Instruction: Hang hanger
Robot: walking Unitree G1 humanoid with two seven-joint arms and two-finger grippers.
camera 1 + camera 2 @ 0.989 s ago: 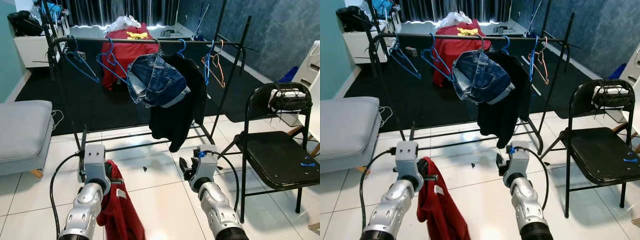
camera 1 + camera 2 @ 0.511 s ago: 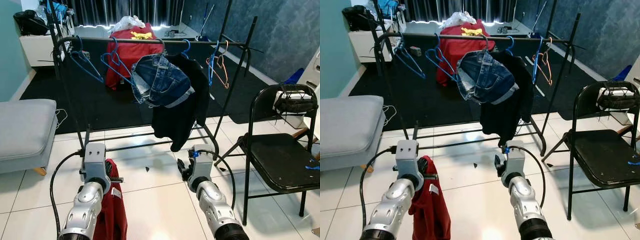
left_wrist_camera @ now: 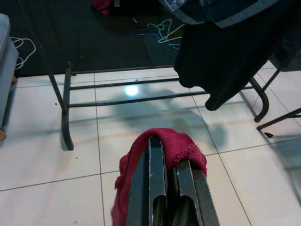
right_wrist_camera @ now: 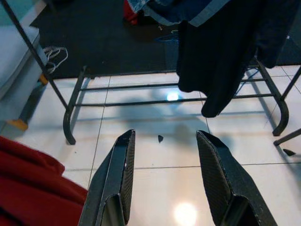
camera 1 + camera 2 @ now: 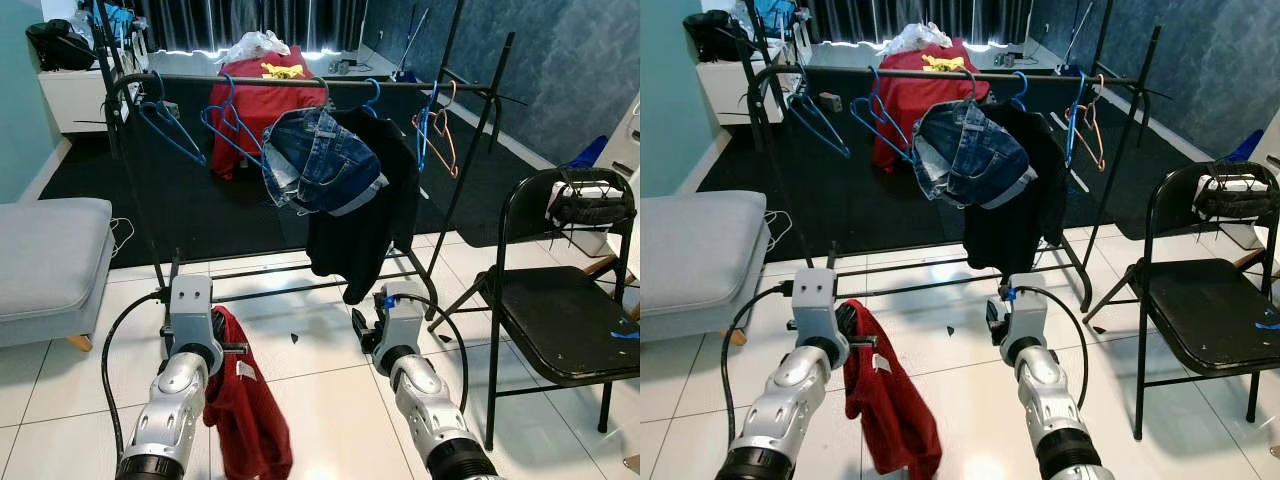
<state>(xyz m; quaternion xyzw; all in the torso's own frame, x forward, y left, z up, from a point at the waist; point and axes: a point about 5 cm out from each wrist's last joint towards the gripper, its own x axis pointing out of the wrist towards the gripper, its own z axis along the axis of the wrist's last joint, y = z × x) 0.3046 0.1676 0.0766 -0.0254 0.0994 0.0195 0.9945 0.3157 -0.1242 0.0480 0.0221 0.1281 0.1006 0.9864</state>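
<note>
The left gripper (image 3: 171, 188) pinches a soft, fuzzy dark-red garment (image 5: 243, 405) that droops over glossy white floor tiles (image 5: 320, 400). The right gripper (image 4: 167, 179) hovers beside it, matte black fingers spread and empty. Ahead stands the black metal clothes rack (image 5: 300, 84) with blue wire hangers (image 5: 165, 125), crumpled denim shorts (image 5: 320, 160) and a black garment (image 5: 365, 220).

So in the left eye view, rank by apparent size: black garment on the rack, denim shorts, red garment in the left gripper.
1. black garment
2. denim shorts and red garment look alike; the red one, in the left gripper, is nearer the camera, so unranked.
</note>
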